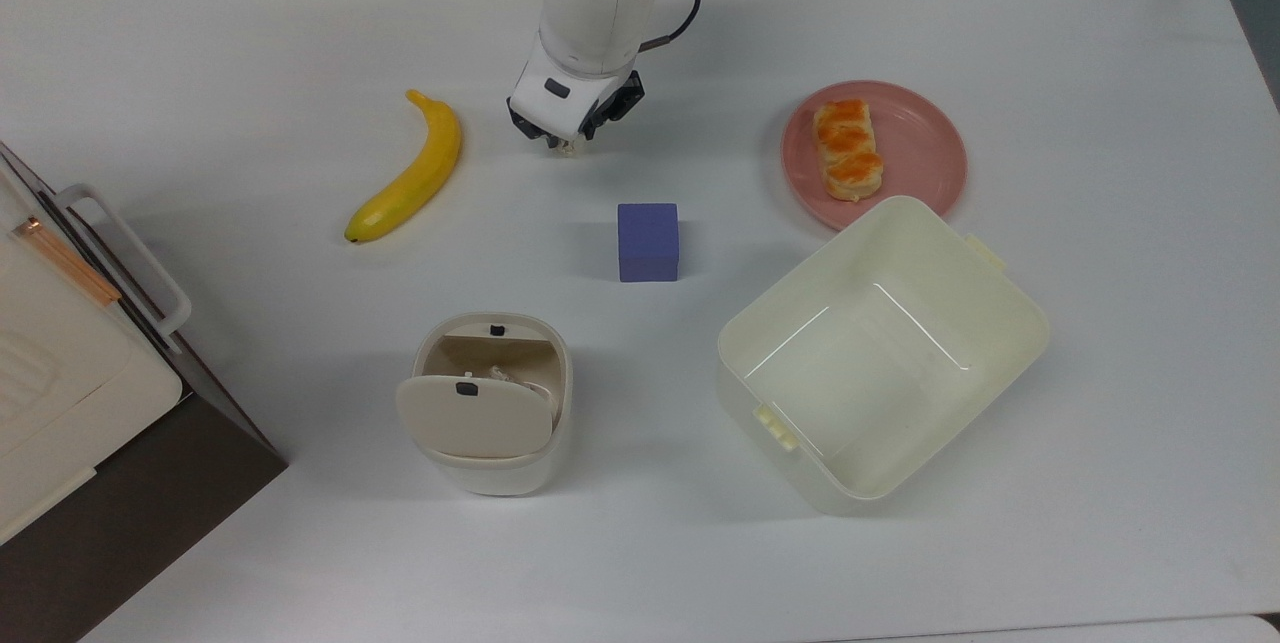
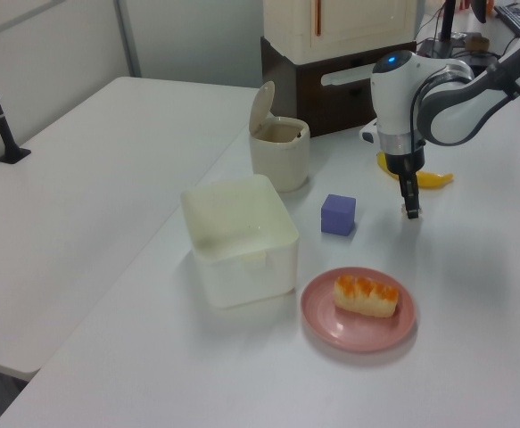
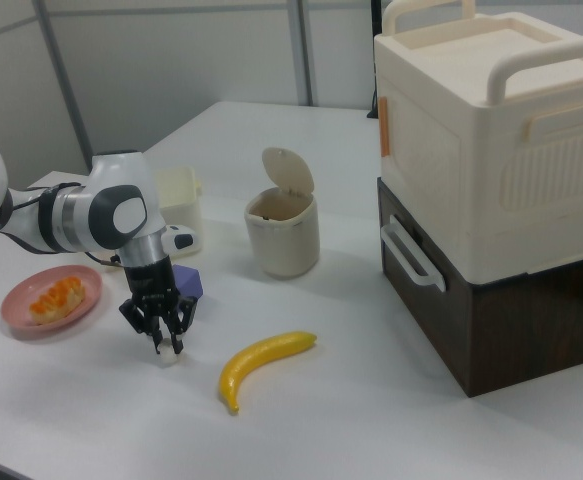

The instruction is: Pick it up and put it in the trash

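Observation:
The small off-white paper wad (image 1: 568, 149) lies on the white table between the banana and the pink plate, mostly covered by my gripper (image 1: 562, 138). In the right view the wad (image 3: 171, 354) peeks out below the fingertips, still touching the table. My gripper (image 3: 169, 343) points straight down with its fingers closed in on the wad. In the left view the gripper (image 2: 410, 209) stands just past the purple cube. The trash (image 1: 490, 473), a cream bin with its flap lid tilted open, stands near the table's front in the top view.
A yellow banana (image 1: 410, 178) lies to the top view's left of the gripper. A purple cube (image 1: 647, 241) sits between gripper and bin. A pink plate (image 1: 930, 138) with bread and a pale-yellow tub (image 1: 1030, 323) are on the top view's right. A cream box (image 1: 60, 393) occupies the left edge.

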`<state>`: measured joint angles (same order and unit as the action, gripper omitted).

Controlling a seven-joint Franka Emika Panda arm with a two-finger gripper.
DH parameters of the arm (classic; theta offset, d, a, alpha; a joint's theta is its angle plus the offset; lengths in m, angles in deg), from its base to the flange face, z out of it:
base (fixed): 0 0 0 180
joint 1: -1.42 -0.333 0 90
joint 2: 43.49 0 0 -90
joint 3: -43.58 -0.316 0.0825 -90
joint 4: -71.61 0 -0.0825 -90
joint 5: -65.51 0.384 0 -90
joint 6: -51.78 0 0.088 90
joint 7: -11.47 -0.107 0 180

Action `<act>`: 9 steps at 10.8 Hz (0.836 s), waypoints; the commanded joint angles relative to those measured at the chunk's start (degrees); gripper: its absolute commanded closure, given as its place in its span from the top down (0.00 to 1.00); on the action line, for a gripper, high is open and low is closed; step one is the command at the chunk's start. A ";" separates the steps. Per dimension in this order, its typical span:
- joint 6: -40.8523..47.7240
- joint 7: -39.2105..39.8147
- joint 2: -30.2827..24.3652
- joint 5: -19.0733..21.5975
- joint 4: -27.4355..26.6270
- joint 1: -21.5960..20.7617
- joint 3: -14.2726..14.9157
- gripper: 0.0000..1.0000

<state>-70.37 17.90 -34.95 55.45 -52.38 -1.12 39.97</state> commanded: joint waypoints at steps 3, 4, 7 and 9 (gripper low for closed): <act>13.77 5.60 -2.75 4.32 22.48 -0.37 1.50 0.15; 13.09 6.47 -2.13 5.22 26.30 -0.10 1.85 0.15; -1.90 3.78 2.34 5.06 29.41 -0.10 4.74 0.16; -9.21 -0.71 7.78 4.18 32.82 -0.10 6.41 0.16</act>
<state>-72.84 21.00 -34.37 59.77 -24.43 -0.81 44.49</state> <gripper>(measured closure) 0.841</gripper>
